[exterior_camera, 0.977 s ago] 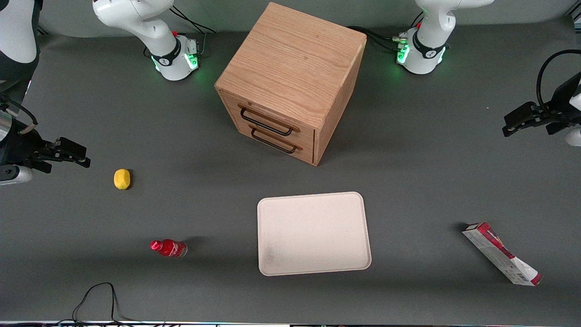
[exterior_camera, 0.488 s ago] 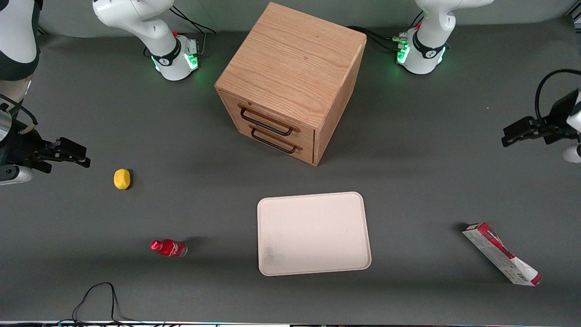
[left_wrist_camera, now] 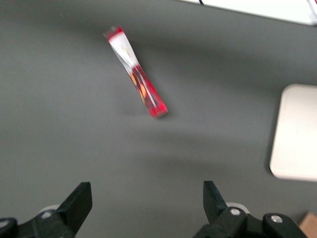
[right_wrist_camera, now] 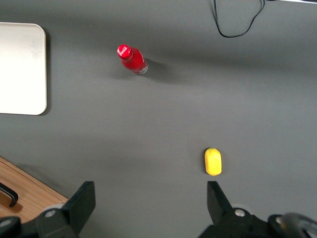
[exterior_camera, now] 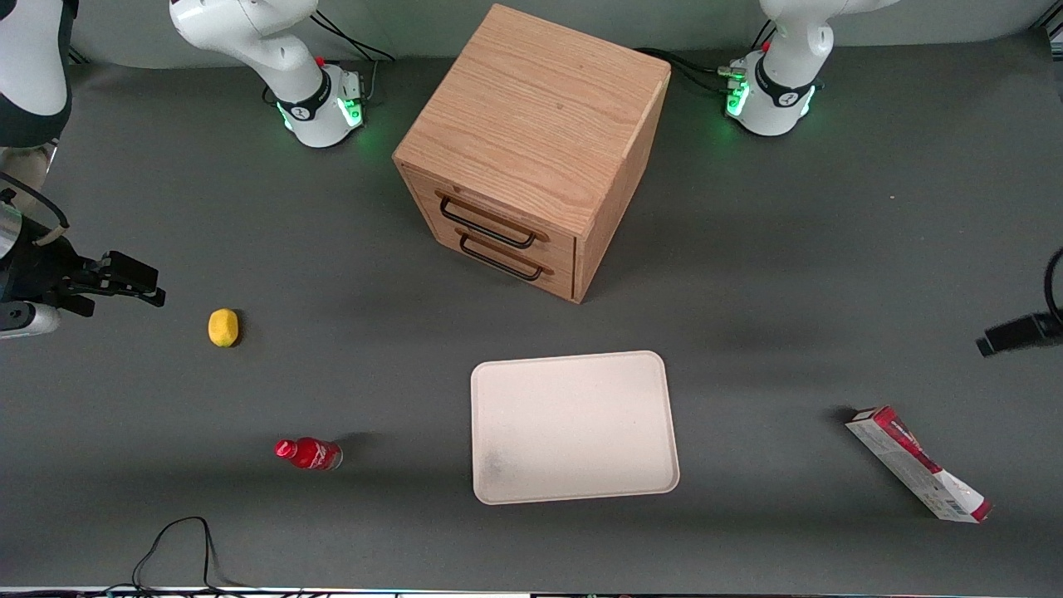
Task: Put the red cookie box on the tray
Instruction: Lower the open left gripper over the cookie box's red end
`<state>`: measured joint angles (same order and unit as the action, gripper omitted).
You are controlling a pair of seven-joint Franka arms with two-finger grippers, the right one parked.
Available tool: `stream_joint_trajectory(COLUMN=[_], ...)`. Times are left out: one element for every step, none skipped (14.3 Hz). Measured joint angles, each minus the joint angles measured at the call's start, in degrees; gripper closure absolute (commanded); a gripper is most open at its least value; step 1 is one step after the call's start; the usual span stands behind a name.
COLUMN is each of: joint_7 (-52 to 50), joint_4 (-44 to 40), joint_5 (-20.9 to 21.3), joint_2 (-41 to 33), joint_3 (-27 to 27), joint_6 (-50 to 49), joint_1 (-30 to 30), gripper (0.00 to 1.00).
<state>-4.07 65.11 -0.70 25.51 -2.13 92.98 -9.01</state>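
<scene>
Table (exterior_camera: 789, 274): one hand (left_wrist_camera: 146, 203), spread.

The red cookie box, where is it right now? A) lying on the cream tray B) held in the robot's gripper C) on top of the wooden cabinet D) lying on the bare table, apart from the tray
D: the red cookie box lies on the table toward the working arm's end, apart from the tray; the open gripper hangs above the table, holding nothing.

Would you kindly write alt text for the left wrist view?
The tool, fingers spread open and empty, hangs above bare grey table with the red cookie box lying slantwise ahead of it. An edge of the cream tray shows to one side.
</scene>
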Motion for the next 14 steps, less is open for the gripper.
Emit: stream_joint_trajectory(joint_7=[0.0, 0.0, 0.0, 0.0, -0.1, -0.5, -1.7, -3.3, -4.8, -6.1, -7.2, -8.3, -9.4, -10.3], joint_4=[-3.3, -6.4, -9.0, -11.0, -12.4, -13.2, -13.5, -13.5, -13.5, -13.5, -13.4, -12.9, -11.9, -10.2], joint_5=[0.0, 0.0, 0.0, 0.0, 0.0, 0.0, 0.0, 0.0, 0.0, 0.0, 0.0, 0.0, 0.0, 0.0], joint_2=[2.8, 5.4, 7.7, 9.4, 10.7, 11.4, 11.6, 11.7, 11.7, 12.1, 12.7, 13.7, 14.9, 16.2], joint_3=[0.0, 0.0, 0.0, 0.0, 0.1, 0.3, 0.4, 0.4, 0.3, 0.3, 0.3, 0.3, 0.2, 0.1], joint_6=[0.0, 0.0, 0.0, 0.0, 0.0, 0.0, 0.0, 0.0, -0.1, 0.0, 0.3, 1.9, 4.7, 8.5], joint_1=[-0.8, -1.5, -2.1, -2.5, -2.7, -2.8, -2.8, -2.8, -2.8, -2.7, -2.7, -2.6, -2.5, -2.3], gripper=[0.00, 0.00, 0.00, 0.00, 0.00, 0.00, 0.00, 0.00, 0.00, 0.00, 0.00, 0.00, 0.00, 0.00])
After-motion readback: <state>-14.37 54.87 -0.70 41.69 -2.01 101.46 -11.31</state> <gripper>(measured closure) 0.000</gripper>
